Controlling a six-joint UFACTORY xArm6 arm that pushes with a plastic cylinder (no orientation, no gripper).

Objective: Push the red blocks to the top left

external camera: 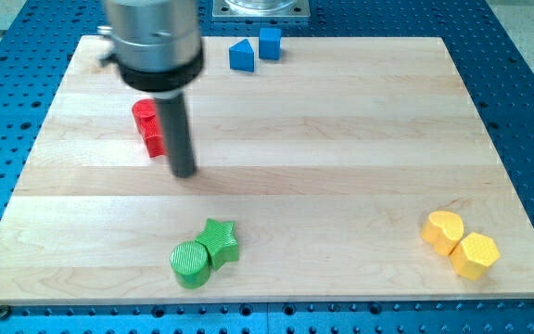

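Two red blocks sit together at the view's upper left: one red block with a rounded top, and a second red block just below it, partly hidden behind the rod, shape unclear. My tip rests on the board just right of and slightly below the red blocks, close to the lower one. The rod rises to a large blurred grey and black arm end at the view's top left.
A blue triangular block and a blue cube sit at the view's top centre. A green cylinder and green star touch at the bottom centre. A yellow heart-like block and yellow hexagon lie at the bottom right.
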